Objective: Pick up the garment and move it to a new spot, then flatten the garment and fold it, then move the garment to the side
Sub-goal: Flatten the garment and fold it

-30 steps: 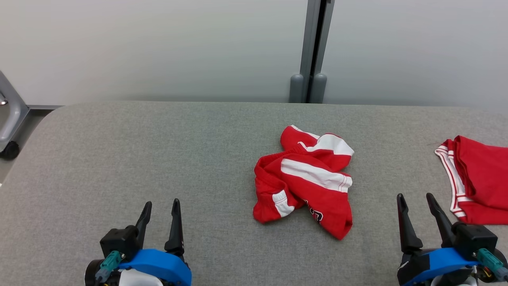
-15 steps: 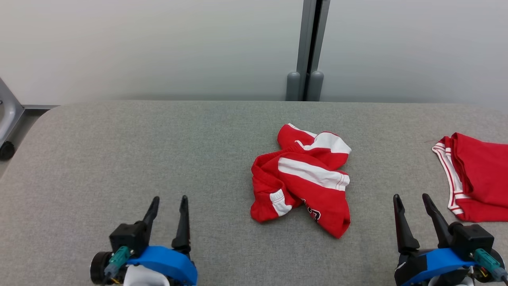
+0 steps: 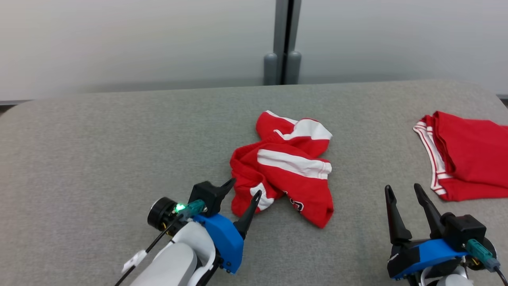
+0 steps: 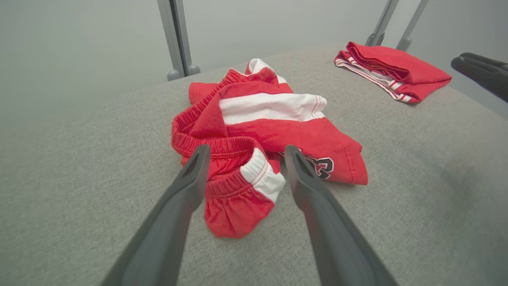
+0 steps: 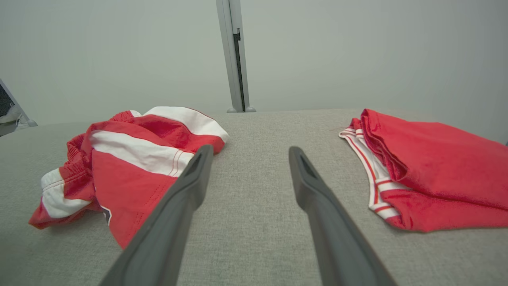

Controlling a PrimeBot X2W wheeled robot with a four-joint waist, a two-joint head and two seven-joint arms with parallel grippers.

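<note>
Head view: crumpled red-and-white garment (image 3: 285, 167) lies mid-table on grey table (image 3: 99, 151). Left gripper (image 3: 245, 187) spread wide, tips at garment's near-left edge; contact unclear. Right gripper (image 3: 403, 187) spread, empty, near folded red piece (image 3: 468, 159).

Left wrist view: left gripper (image 4: 247, 150) fingers flank garment (image 4: 270, 131) white-trimmed corner, nothing clamped.

Right wrist view: right gripper (image 5: 251, 149) wide apart over bare table (image 5: 254, 222); garment (image 5: 131, 167) at view's left, folded red piece (image 5: 428, 159) at view's right.
</note>
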